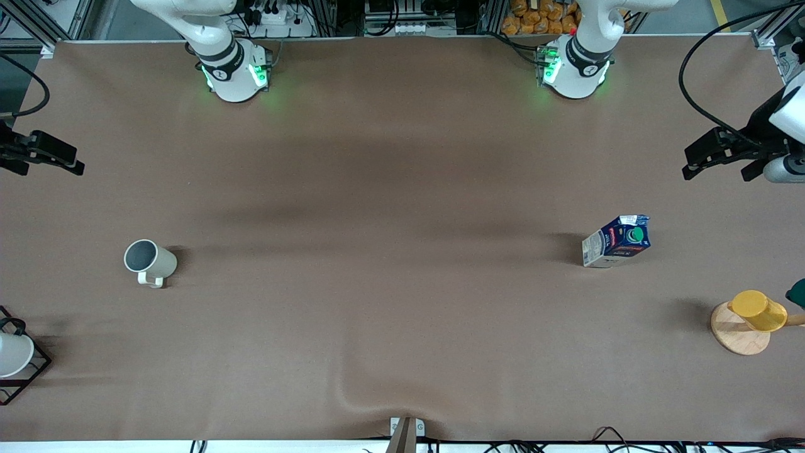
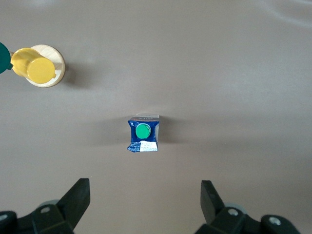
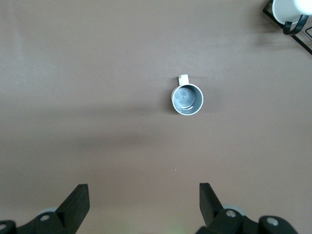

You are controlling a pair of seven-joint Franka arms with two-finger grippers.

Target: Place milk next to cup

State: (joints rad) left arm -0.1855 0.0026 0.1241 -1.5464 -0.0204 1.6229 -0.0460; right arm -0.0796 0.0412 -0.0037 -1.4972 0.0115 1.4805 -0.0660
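Left gripper sits at the upper right edge of the front view, fingers spread wide and holding nothing, touching nothing. In the left wrist view the two dark fingertips stand far apart at the bottom of the frame, with bare table between them. The left arm comes in from the frame's right edge, its hand high over the table's left-arm end.

Right gripper mirrors it at the upper left edge of the front view, likewise wide open and empty. Its fingertips show well apart low in the right wrist view. Both arms hang up in the air, waiting.

The milk stands upright on the brown table, right of centre in the front view, green cap on top. From the left wrist camera the milk sits mid-frame, well clear of the fingers.

The cup stands upright at the left of the front view, well apart from the milk, handle turned toward the camera. In the right wrist view the cup is just above centre, grey inside showing.

A yellow cup hangs on a wooden stand at lower right; a white cup in a black wire rack is at lower left.
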